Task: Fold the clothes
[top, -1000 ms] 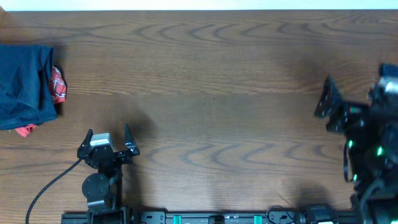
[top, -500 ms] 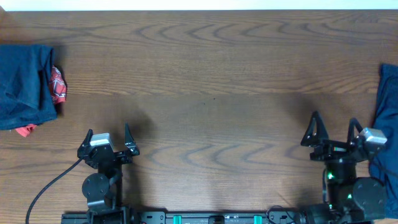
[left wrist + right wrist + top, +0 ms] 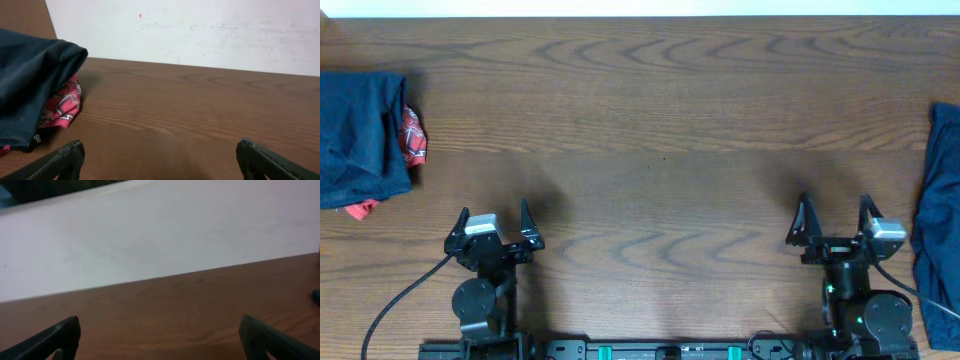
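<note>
Gaping empty, the left gripper [image 3: 494, 210] and right gripper [image 3: 835, 202] sit near the table's [image 3: 660, 120] front edge, navy clothes [image 3: 360, 135] heaped at both ends.

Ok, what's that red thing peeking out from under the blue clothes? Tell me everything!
It's a soft red cloth with a white and dark pattern, all crumpled. Most of it hides under the dark navy garment lying on top; only bits poke out at the edge. It rests on the wooden table, far left. What kind of clothing it is can't be told.
</note>
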`<state>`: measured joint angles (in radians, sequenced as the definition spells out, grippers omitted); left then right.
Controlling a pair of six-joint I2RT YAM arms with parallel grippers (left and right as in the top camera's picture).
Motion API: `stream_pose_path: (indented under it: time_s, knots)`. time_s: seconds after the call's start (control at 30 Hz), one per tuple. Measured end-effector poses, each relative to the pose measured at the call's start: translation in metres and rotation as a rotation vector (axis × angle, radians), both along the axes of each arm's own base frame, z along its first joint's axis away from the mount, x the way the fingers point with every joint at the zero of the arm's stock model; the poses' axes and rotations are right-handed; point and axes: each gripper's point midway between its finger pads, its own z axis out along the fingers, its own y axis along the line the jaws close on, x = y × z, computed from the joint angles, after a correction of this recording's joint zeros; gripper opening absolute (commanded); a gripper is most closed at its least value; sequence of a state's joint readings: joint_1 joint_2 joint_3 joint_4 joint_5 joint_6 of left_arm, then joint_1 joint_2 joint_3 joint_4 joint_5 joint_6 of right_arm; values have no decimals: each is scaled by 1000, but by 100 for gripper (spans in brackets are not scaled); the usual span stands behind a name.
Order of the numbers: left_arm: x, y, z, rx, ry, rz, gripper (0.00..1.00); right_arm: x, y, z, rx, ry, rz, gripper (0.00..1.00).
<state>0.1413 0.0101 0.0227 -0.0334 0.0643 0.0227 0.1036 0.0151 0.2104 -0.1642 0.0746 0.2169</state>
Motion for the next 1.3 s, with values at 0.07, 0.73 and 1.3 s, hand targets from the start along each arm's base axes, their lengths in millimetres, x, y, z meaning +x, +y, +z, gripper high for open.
stream_pose_path:
  time_s: [0.07, 0.73, 1.3]
  knots:
    - [0, 0, 0, 0, 0, 0, 98, 0, 2, -2, -26, 2, 12, 99]
    - [0, 0, 0, 0, 0, 0, 98, 12, 21, -56, -151, 58, 114, 99]
    - [0, 0, 0, 0, 0, 0, 98, 14, 23, -73, -162, 86, 130, 99]
